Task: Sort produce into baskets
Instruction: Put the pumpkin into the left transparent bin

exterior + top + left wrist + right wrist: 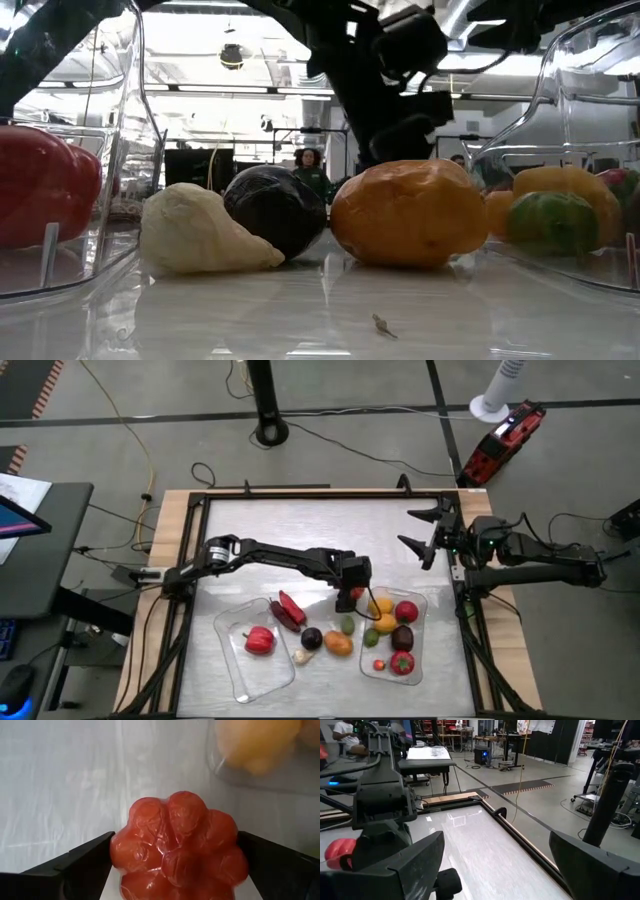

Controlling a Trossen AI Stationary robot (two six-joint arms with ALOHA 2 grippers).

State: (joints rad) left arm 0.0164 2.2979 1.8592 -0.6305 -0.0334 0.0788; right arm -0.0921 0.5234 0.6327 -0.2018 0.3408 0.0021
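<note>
A red lumpy piece of produce (175, 827) lies on the table between the two clear baskets, just off the right basket's (422, 605) far left corner. My left gripper (175, 851) is open and slants down over it (349, 598), one finger on each side. The left basket (228, 660) holds a red pepper (258, 641); a long red piece (290, 610) lies at its far right corner. The right basket holds several yellow, red, green and dark pieces. My right gripper (425, 530) waits open at the table's far right. My left gripper has its two fingers (85, 862) level with the two sides of the red lumpy piece (122, 852), coming slantwise from above and from the table's left. The piece lies on the table. The gaps are so small that I cannot tell whether the fingers touch it.
Between the baskets, toward the near edge, lie a pale garlic-like piece (205, 235), a dark purple piece (275, 210), an orange piece (405, 212) and a green one (347, 625). A raised dark frame (300, 493) borders the table. The table's far half is bare.
</note>
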